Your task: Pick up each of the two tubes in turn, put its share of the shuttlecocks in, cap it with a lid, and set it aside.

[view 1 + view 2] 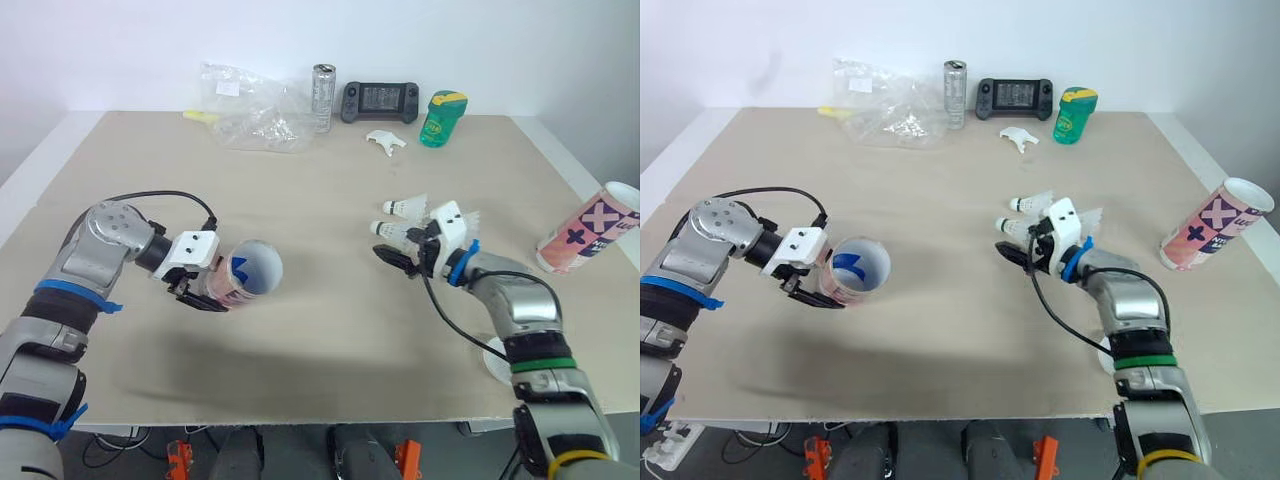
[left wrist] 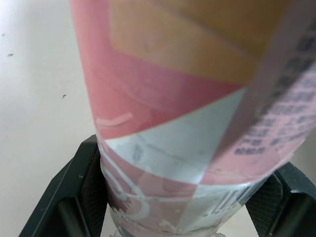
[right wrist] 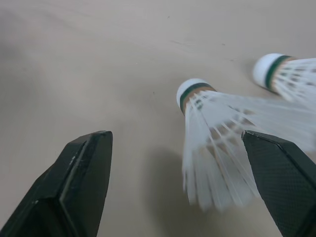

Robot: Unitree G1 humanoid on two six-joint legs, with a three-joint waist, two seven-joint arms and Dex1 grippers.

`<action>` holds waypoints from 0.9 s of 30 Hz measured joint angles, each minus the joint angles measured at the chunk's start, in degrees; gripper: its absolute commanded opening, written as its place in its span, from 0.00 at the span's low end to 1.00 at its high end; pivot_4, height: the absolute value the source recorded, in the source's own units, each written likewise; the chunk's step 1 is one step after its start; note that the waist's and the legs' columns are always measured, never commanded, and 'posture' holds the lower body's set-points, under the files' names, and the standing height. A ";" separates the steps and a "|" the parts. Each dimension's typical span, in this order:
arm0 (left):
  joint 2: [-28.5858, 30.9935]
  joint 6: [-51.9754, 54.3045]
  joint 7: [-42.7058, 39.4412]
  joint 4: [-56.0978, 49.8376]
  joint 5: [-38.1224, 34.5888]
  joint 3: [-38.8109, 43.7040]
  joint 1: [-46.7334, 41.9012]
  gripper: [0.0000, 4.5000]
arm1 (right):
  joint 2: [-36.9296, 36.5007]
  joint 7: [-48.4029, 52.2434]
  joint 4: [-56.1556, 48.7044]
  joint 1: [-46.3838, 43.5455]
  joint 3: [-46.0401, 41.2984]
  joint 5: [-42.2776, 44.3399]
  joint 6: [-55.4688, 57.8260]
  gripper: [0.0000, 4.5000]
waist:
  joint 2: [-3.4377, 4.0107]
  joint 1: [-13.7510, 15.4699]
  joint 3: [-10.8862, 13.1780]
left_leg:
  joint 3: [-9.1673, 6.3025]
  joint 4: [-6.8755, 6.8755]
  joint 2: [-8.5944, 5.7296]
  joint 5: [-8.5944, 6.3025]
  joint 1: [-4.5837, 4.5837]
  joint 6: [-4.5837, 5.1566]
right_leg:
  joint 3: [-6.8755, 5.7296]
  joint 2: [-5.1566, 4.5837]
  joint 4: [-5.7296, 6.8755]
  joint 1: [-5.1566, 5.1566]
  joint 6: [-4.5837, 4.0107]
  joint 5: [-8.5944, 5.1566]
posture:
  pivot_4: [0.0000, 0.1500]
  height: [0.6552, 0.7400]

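While left claw (image 2: 190, 163) clamps a tube (image 2: 182, 89), right claw (image 3: 174, 137) gapes near shuttlecocks (image 3: 215, 143).

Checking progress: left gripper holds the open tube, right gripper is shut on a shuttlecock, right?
No: the right gripper is open, its fingers spread either side of the shuttlecock, per the right wrist view. The left gripper does hold the open tube.

**My arms and tools**

My left arm (image 1: 100, 240) and right arm (image 1: 520, 305) are silver-grey metal with black joints. The left wears blue tape bands (image 1: 70, 297). The right has a blue wrist ring (image 1: 458, 268), a green band (image 1: 543, 366) and a yellow band (image 1: 570, 458). Black cables (image 1: 160, 197) loop along both. White housings (image 1: 190, 248) back my left tool (image 1: 205, 290) and right tool (image 1: 400, 255), each with two black fingers (image 2: 81, 197).
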 measured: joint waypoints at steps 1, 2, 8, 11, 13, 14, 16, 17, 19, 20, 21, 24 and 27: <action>0.02 -0.17 0.01 0.07 -0.21 -0.06 0.01 0.71 | 0.12 0.16 1.17 -0.31 0.00 -0.19 -0.43 0.59 | 0.00 0.01 0.00 | -0.01 0.00 0.00 0.00 -0.01 0.00 | -0.01 0.00 0.00 0.00 -0.01 -0.02 | 1.00 0.81; 0.07 -0.21 0.00 0.16 -0.40 -0.09 0.03 0.71 | 0.17 0.41 1.85 -0.46 -0.01 -0.32 -0.64 0.47 | 0.00 0.01 0.00 | -0.02 -0.01 0.00 0.00 -0.02 0.00 | -0.01 0.00 0.00 0.00 -0.01 -0.03 | 1.00 0.81; 0.42 -0.77 0.06 0.79 -0.68 -0.12 0.22 0.71 | 0.17 2.63 2.38 -0.43 -0.36 -0.36 -1.61 0.01 | 0.02 -0.04 0.00 | -0.02 -0.02 0.00 0.00 0.01 0.01 | -0.01 0.01 0.04 -0.01 -0.03 -0.01 | 1.00 0.81; 0.41 -1.71 0.15 0.98 -0.70 -0.19 0.26 0.71 | -0.01 2.87 -0.22 0.65 -0.54 -0.26 -1.51 0.01 | 0.02 -0.03 0.00 | -0.02 -0.01 0.01 0.00 0.02 0.01 | -0.02 0.01 0.07 -0.02 -0.04 -0.01 | 1.00 0.81; 0.54 -1.99 0.06 1.10 -0.93 -0.23 0.39 0.71 | -0.28 4.24 -6.05 2.66 -0.59 0.93 -1.02 0.01 | 0.09 -0.07 -0.02 | -0.02 -0.02 0.01 0.00 0.02 0.01 | -0.02 0.01 0.09 -0.02 -0.03 -0.05 | 1.00 0.81; 0.57 -1.98 0.07 1.14 -1.05 -0.33 0.40 0.71 | -0.63 5.24 -9.46 3.36 -0.55 1.66 -0.31 0.01 | 0.15 -0.09 -0.02 | -0.02 -0.02 0.01 0.00 0.01 0.01 | -0.02 0.01 0.09 -0.03 -0.03 -0.06 | 1.00 0.81; 0.69 -1.81 0.23 1.21 -1.59 -0.63 0.41 0.71 | -2.75 8.79 -18.99 4.56 0.33 4.00 1.40 0.01 | 0.29 -0.07 0.02 | -0.03 -0.02 0.01 0.00 0.00 0.01 | -0.02 0.01 0.11 -0.04 -0.01 -0.08 | 1.00 0.81; 0.94 -1.31 0.43 1.24 -2.11 -1.12 0.36 0.71 | -4.97 12.04 -26.95 4.62 1.67 5.86 2.66 0.01 | 0.33 -0.08 0.02 | -0.04 -0.02 0.01 -0.01 0.00 0.01 | -0.02 0.01 0.12 -0.04 -0.01 -0.10 | 1.00 0.81; 1.23 0.08 0.76 1.32 -2.98 -1.95 0.13 0.71 | -7.05 15.98 -35.52 3.18 3.84 7.77 3.61 0.01 | 0.35 -0.10 0.02 | -0.06 -0.02 0.02 -0.01 0.02 0.01 | -0.05 0.01 0.12 -0.03 -0.02 -0.11 | 1.00 0.81; 1.23 0.81 0.83 1.44 -3.34 -2.27 -0.09 0.71 | -7.54 17.46 -38.03 2.02 4.98 8.31 3.91 0.01 | 0.34 -0.11 0.01 | -0.06 -0.02 0.02 -0.01 0.03 0.01 | -0.06 0.01 0.12 -0.02 -0.02 -0.10 | 1.00 0.81; 1.24 1.28 0.83 1.50 -3.66 -2.60 -0.26 0.71 | -7.83 18.41 -39.71 1.19 5.74 8.63 3.99 0.01 | 0.34 -0.07 0.01 | -0.08 0.01 0.02 -0.01 0.03 0.01 | -0.09 0.01 0.12 0.00 -0.02 -0.10 | 1.00 0.81; 1.33 3.47 0.83 2.55 -5.12 -4.11 -1.02 0.71 | -8.86 22.13 -41.95 -3.47 9.95 7.54 3.35 0.01 | 0.34 0.09 0.01 | -0.05 0.10 0.02 -0.01 0.01 0.01 | -0.09 -0.02 0.12 0.00 -0.01 -0.07 | 1.00 0.81; 1.56 4.97 0.79 3.31 -5.79 -6.52 -2.78 0.71 | -7.59 24.32 -39.35 -10.90 14.21 3.72 0.41 0.01 | 0.35 0.12 0.02 | -0.01 0.11 0.03 0.00 0.02 0.01 | -0.11 -0.03 0.12 -0.04 -0.05 -0.03 | 1.00 0.81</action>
